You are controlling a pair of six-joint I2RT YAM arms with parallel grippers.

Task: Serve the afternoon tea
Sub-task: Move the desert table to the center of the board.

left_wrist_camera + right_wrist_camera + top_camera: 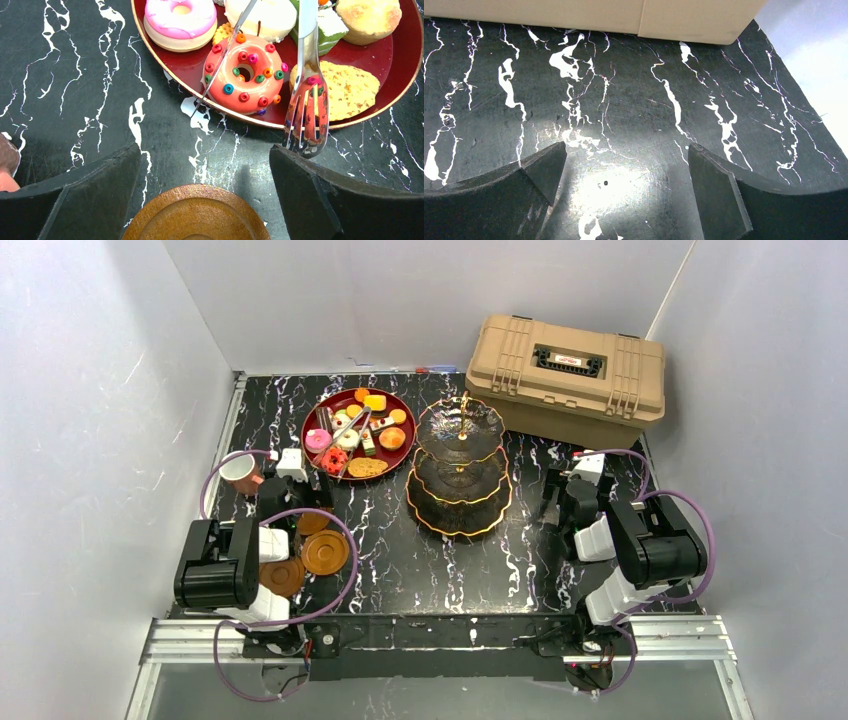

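Black, white-veined tabletop (390, 540); plain white walls (100, 390) on three sides. Tan case (566, 375) at far right corner. Spread wide, empty: left gripper (204, 152), right gripper (626, 147).

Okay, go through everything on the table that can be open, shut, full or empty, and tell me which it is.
Three-tier stand: upright, all tiers empty.
Red tray: full of pastries.
Tongs: lying across the tray, unheld.
Tan case: lid shut.
Pinkish cup: off the saucers, looks empty.
Saucers: bare.
Left gripper: fingers open, empty.
Right gripper: fingers open, empty.
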